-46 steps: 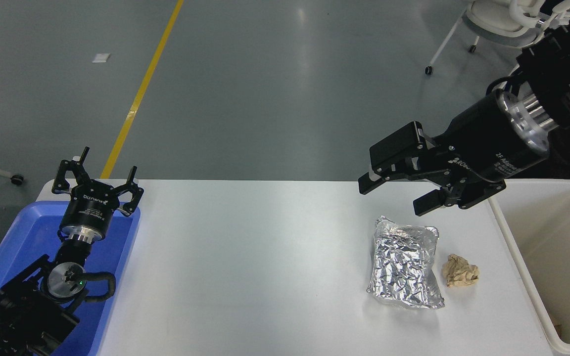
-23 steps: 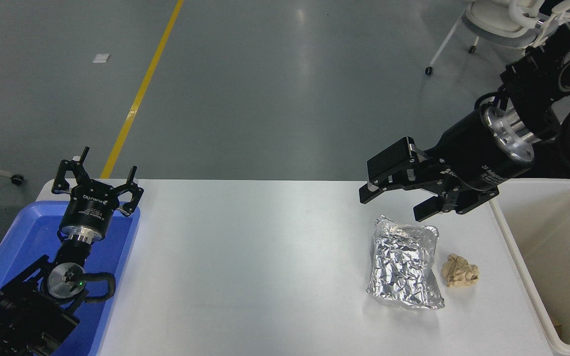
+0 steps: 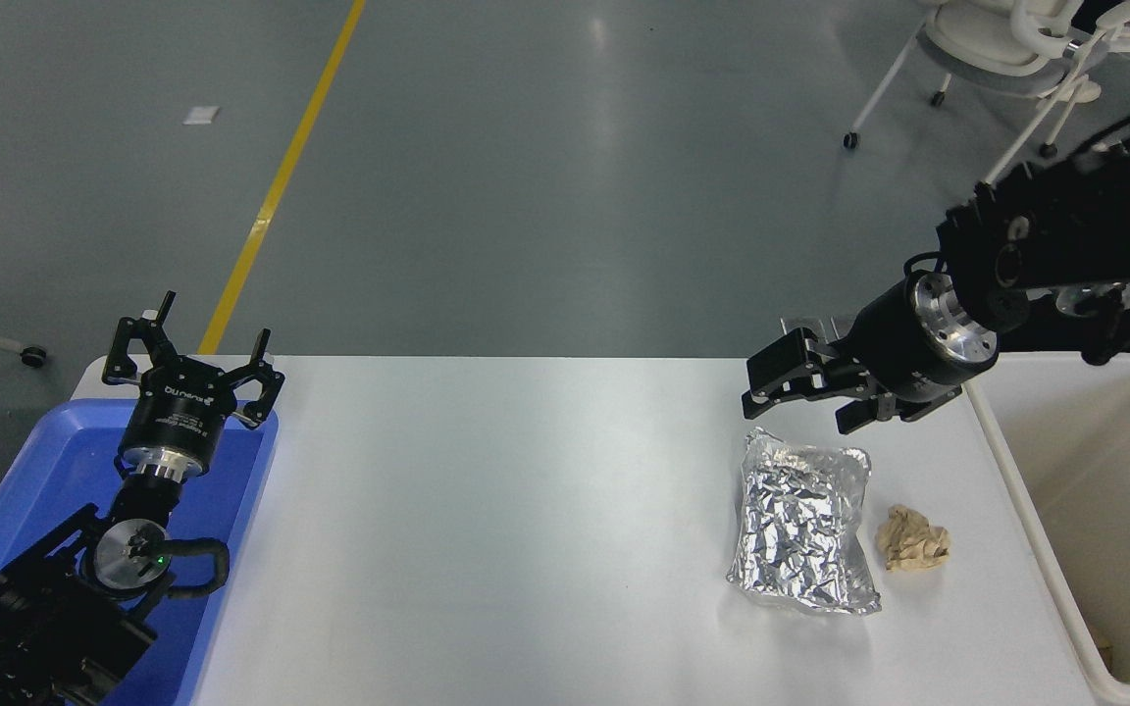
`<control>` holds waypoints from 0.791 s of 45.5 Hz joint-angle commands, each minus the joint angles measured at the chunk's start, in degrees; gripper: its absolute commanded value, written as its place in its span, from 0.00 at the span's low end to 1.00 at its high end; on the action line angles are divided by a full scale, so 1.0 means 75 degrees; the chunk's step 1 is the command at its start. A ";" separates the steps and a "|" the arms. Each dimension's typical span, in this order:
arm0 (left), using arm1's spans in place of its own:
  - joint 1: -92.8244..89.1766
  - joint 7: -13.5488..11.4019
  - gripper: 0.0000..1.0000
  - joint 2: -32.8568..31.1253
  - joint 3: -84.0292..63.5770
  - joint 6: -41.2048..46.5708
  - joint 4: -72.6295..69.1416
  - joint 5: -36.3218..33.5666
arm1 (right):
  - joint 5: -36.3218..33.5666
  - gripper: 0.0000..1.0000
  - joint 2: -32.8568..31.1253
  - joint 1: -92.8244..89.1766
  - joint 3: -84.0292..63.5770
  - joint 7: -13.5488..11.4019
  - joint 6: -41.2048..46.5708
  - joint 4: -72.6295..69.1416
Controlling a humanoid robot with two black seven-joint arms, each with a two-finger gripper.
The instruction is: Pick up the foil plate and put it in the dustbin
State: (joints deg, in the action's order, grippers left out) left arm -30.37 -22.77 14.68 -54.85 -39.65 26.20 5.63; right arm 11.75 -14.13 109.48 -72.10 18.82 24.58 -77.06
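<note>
The foil plate (image 3: pixel 803 521), a crinkled silver tray, lies flat on the white table (image 3: pixel 487 510) at the right. My right gripper (image 3: pixel 802 410) is open, with its fingers spread well above the plate's far edge. It does not touch the plate. The dustbin (image 3: pixel 1095 510), a cream plastic bin, stands at the table's right end, to the right of the plate. My left gripper (image 3: pixel 192 358) is open and parked at the lower left.
A small crumpled tan paper ball (image 3: pixel 911 537) lies between the foil plate and the dustbin. A blue tray (image 3: pixel 25 490) sits under my left arm. A white chair (image 3: pixel 1006 44) stands on the floor beyond the table.
My right gripper has come down and back towards the far edge of the foil plate, and the arm has swung lower. The foil plate, the paper ball and my left arm have not moved.
</note>
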 commanded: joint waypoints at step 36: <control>-0.0006 -0.0011 1.00 0.0000 0.0000 0.0001 0.0011 -0.0001 | 0.1890 1.00 0.0009 -0.4448 0.0778 -0.0096 -0.0734 0.3864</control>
State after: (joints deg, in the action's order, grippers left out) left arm -30.39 -22.81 14.68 -54.85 -39.65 26.20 5.63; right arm 24.28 -14.06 81.40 -66.40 18.19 19.39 -53.98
